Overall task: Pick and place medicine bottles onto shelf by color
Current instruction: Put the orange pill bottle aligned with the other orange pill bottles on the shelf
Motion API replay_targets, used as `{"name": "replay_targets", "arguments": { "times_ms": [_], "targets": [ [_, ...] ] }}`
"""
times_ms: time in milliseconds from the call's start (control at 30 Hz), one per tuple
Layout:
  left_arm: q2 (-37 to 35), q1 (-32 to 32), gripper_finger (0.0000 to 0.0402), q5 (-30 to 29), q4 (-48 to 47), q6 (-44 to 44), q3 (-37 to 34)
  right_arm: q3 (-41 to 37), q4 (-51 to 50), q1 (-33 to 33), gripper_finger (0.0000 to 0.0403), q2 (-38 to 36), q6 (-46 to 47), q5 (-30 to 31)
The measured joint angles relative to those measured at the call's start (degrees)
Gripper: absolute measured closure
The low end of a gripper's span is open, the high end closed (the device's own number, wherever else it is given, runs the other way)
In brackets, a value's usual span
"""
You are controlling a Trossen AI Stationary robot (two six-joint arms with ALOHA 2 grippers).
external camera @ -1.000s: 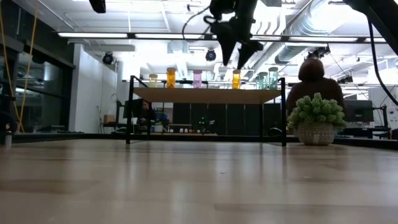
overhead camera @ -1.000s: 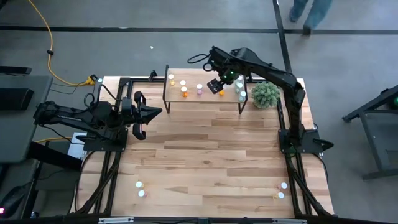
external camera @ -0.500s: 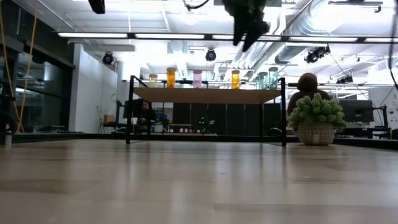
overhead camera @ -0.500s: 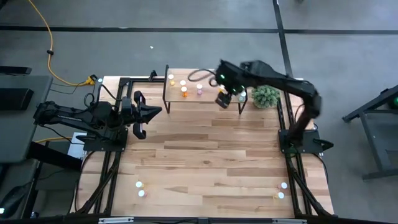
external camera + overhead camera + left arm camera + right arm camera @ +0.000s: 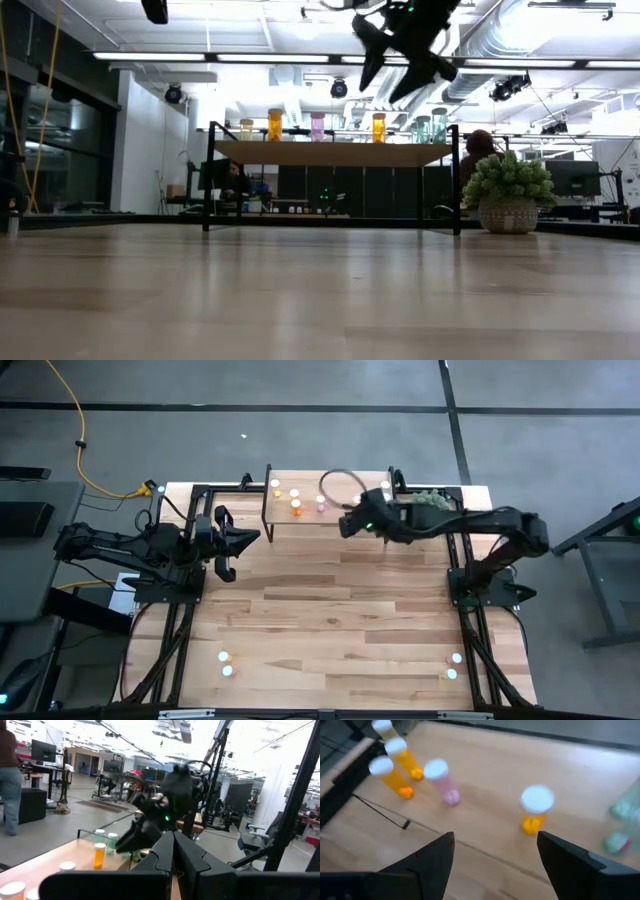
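The shelf (image 5: 325,506) stands at the table's far side. On its top stand a yellow bottle (image 5: 246,129), two orange bottles (image 5: 274,124), a pink bottle (image 5: 317,126), another orange bottle (image 5: 379,127) and two teal bottles (image 5: 430,127). My right gripper (image 5: 344,527) is open and empty, raised above the shelf's near edge (image 5: 395,75). Its wrist view looks down on the orange bottles (image 5: 400,775), the pink one (image 5: 442,780) and the lone orange one (image 5: 535,810). My left gripper (image 5: 255,540) is shut and empty at the table's left, its fingers (image 5: 175,845) closed together.
A green plant in a pot (image 5: 508,190) stands right of the shelf, partly under my right arm (image 5: 430,500). Two bottles (image 5: 225,664) stand near the table's front left and two more (image 5: 453,665) near its front right. A person (image 5: 7,770) stands beyond the table.
My right gripper has drawn back toward the table's near edge. It has tipped from pointing down to slanting, and its arm has swung lower across the plant. It stays open.
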Motion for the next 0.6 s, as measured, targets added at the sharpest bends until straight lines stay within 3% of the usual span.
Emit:
{"name": "replay_targets", "arguments": {
  "times_ms": [167, 367, 600],
  "targets": [
    [-0.01, -0.01, 0.0402, -1.79, 0.01, 0.01, 0.00, 2.70, -3.56, 3.12, 0.0128, 5.20, 5.84, 6.50],
    [0.01, -0.01, 0.0401, -2.98, 0.01, -0.41, 0.00, 4.95, -9.41, 3.41, 0.0128, 9.92, 13.83, 10.11],
    [0.00, -0.01, 0.0402, -2.98, 0.03, -1.52, 0.00, 5.45, -11.58, 1.83, 0.0128, 11.28, 15.13, 12.80]
  ]
}}
